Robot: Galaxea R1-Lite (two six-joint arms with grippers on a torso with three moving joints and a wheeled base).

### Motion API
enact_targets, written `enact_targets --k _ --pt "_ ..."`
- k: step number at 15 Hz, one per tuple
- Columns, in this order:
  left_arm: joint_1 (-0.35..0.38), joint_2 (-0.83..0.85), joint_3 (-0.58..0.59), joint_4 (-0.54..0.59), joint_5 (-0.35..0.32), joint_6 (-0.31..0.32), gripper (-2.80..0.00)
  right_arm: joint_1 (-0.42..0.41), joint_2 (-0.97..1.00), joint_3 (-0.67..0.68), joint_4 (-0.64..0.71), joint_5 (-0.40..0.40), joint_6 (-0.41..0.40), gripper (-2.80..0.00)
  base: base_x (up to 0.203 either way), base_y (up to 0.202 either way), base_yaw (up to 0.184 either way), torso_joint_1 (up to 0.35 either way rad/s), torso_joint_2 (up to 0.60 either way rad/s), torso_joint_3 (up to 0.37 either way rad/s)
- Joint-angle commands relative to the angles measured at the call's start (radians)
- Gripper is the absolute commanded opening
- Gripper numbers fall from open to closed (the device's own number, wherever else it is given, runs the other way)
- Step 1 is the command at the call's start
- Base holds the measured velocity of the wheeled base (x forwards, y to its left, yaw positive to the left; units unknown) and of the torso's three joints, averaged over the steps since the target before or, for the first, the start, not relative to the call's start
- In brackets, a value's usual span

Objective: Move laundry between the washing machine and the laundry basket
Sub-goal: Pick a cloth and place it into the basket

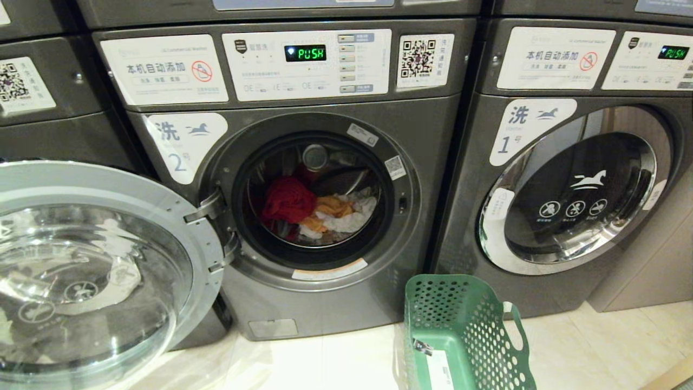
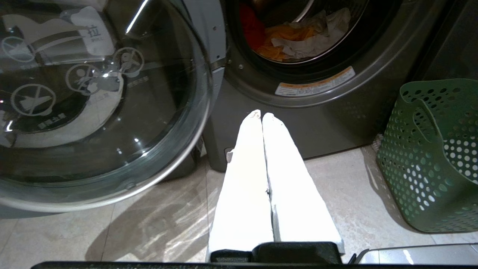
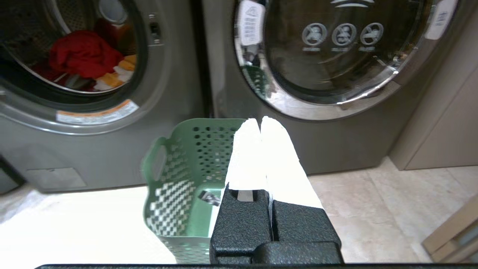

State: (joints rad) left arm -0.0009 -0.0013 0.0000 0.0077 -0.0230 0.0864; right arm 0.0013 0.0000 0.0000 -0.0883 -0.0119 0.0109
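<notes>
The laundry (image 1: 316, 208) lies heaped in the washer (image 1: 303, 216) drum, door open; the basket (image 1: 460, 336) stands on the floor beside it. Soft, light cloth likely: pinch a raised fold. Left claw (image 2: 261, 116) and right claw (image 3: 260, 120) both closed, empty.

On the dark grey front-loading washing machine (image 1: 303, 179) with its door swung open, I read "PUSH" on the green display (image 1: 305, 52), and "洗" above "2" on the white corner label (image 1: 184, 142). Its white panel sticker (image 1: 165, 69) says "本机自动添加". The neighbouring grey machine with the closed chrome-ringed door (image 1: 574, 189) shows "洗" and "1" on its label (image 1: 522, 127), the same "本机自动添加" sticker (image 1: 555, 57), and "PUSH" on its display (image 1: 673, 52). Smaller print I cannot make out.
</notes>
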Motion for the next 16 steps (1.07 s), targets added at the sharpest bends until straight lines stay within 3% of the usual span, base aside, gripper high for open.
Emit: enact_targets --k 1,8,16 --pt "0.001 0.001 0.002 0.000 0.000 0.001 -2.80 -0.001 0.000 0.034 -0.001 -0.001 0.000 -2.80 0.000 0.191 0.001 -0.001 0.01 0.004" --pt "0.001 0.001 0.002 0.002 0.002 -0.003 -2.80 0.000 0.000 0.034 -0.001 0.003 -0.012 -2.80 0.000 0.185 -0.001 0.004 0.00 0.002" --pt "-0.001 0.001 0.002 -0.002 0.006 -0.010 -2.80 0.000 0.000 0.034 -0.001 0.000 -0.008 -2.80 0.000 0.009 -0.001 0.001 0.00 0.000"
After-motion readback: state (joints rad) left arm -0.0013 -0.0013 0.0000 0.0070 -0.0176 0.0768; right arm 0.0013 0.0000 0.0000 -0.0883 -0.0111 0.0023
